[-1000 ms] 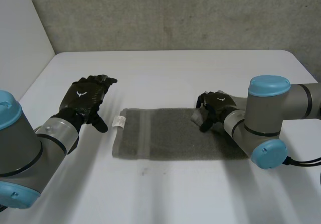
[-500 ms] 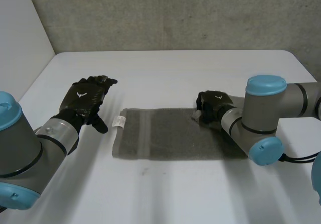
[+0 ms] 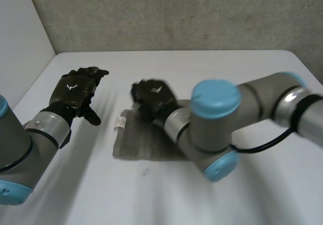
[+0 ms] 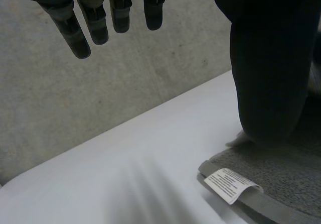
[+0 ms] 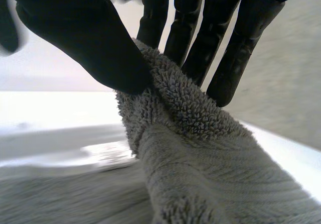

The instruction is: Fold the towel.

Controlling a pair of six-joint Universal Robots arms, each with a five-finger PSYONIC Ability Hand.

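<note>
A grey towel [image 3: 135, 140] lies on the white table [image 3: 202, 68], its white label [image 3: 120, 122] at the left end. My right hand [image 3: 152, 96] is above the towel's far left part, shut on a fold of the towel [image 5: 200, 153] pinched between thumb and fingers [image 5: 75, 38]. The right arm [image 3: 214, 121] reaches across and hides most of the cloth. My left hand [image 3: 75, 90] hovers open to the left of the towel, touching nothing. In the left wrist view the fingers [image 4: 90, 18] are straight above the table, with the towel's end [image 4: 281, 176] and label [image 4: 231, 185] below the thumb.
A grey concrete wall [image 3: 176, 13] runs along the table's far edge. A white side panel [image 3: 20, 38] stands at the left. Bare table lies in front of the towel and to the right of the arm.
My right hand has shut on the towel's right end and swept it leftward over the cloth to near the label end. The left hand drew slightly back to the left.
</note>
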